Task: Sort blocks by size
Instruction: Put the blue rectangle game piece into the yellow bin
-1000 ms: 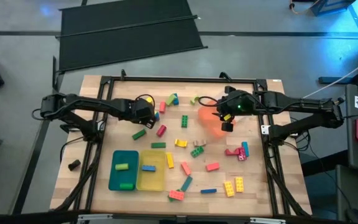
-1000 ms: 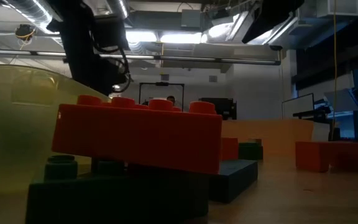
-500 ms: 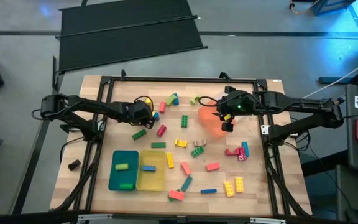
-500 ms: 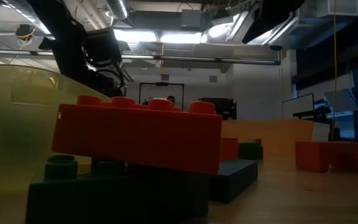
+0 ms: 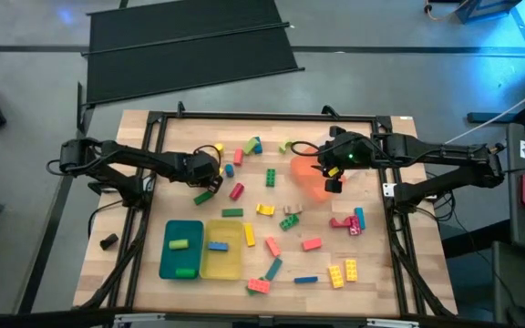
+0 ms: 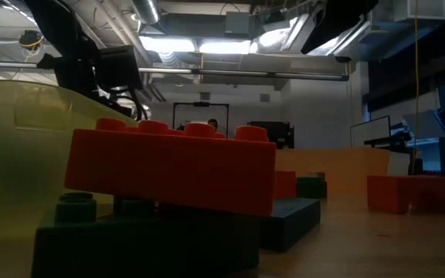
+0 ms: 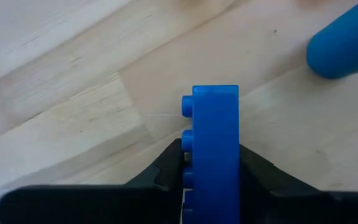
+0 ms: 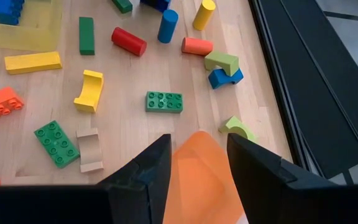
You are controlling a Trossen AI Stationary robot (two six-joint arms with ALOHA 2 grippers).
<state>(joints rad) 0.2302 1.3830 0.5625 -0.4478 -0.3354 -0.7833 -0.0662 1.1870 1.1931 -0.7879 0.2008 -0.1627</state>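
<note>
Wood table (image 5: pixel 372 255): L gripper (image 7: pixel 211 186) clamped blue block (image 7: pixel 215 143) btwn jaws; pick step, lift next. R gripper (image 8: pixel 197 158) empty above orange tray (image 8: pixel 199 171).

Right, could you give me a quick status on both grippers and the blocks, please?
Left gripper shut on blue studded plastic brick, over bare wood. Right gripper empty above translucent orange tray. Loose bricks scattered across wooden table; nothing blocking.

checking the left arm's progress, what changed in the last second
The left gripper closed on a blue block and now holds it between its fingers; that arm came down slightly to reach it. The right gripper stayed empty above the orange tray, and the loose blocks stayed put.
</note>
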